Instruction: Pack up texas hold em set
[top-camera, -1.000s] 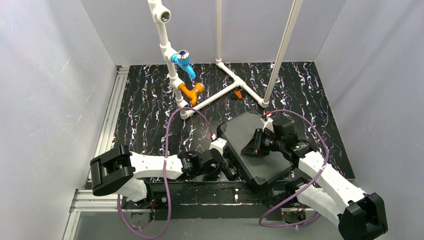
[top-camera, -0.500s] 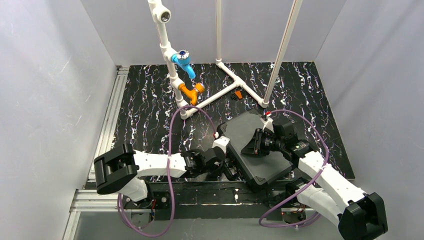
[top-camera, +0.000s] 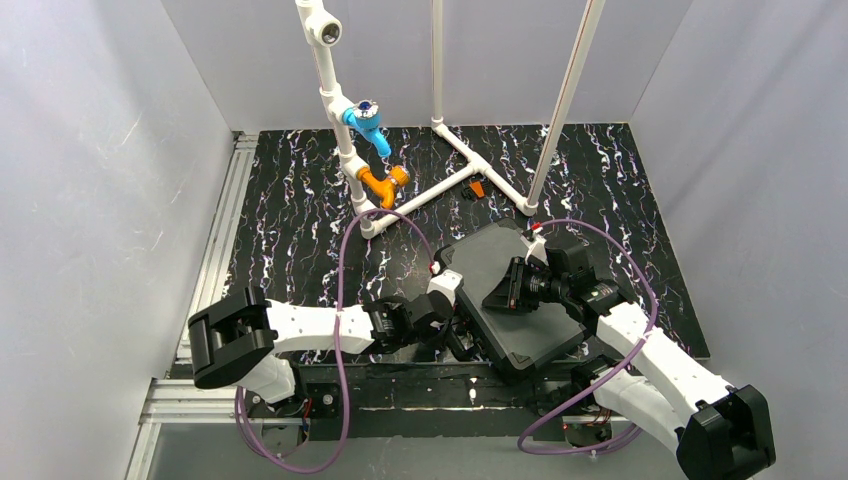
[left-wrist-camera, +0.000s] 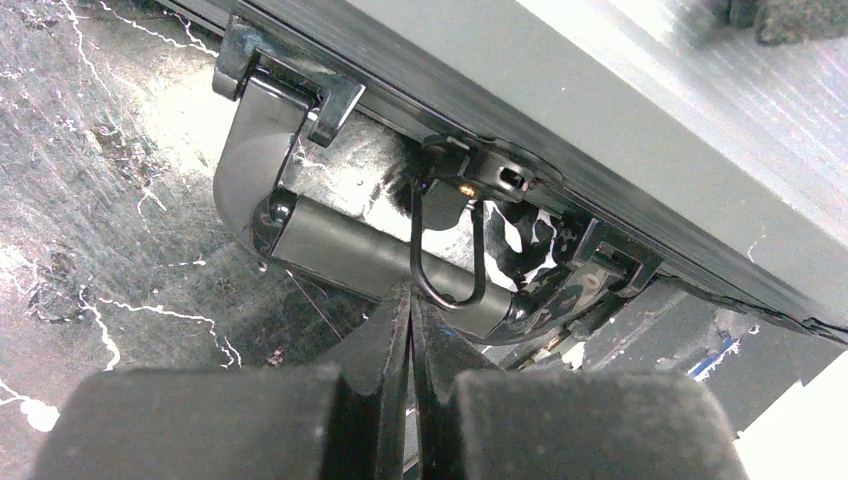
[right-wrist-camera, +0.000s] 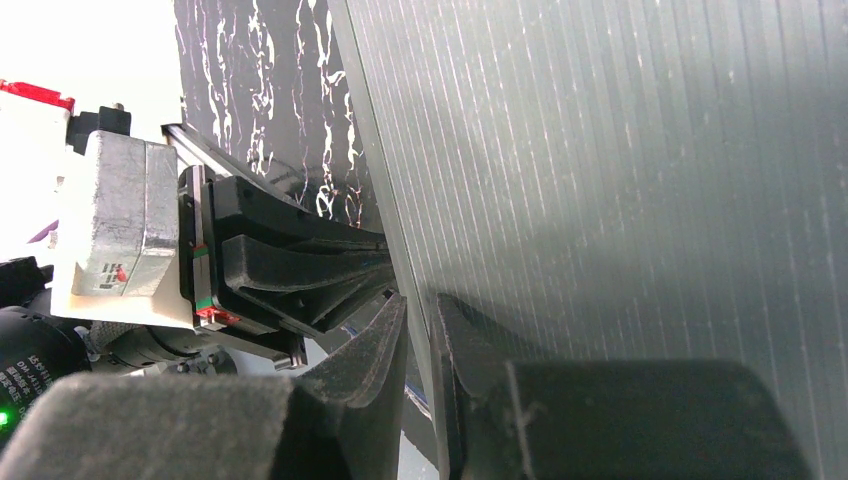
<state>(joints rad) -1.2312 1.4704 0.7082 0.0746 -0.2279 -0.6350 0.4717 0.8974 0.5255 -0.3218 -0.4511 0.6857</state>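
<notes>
Camera above: the closed black case lies askew on the marbled table, close to its near edge and right of centre, with the white pipe frame toward the far edge. The left gripper sits at the case's near-left side; the right gripper reaches over the lid. Left wrist: its fingers are clenched together, empty, tips just beside the carry handle and a black wire loop. Right wrist: its fingers rest at the ribbed lid's edge, not grasping it.
</notes>
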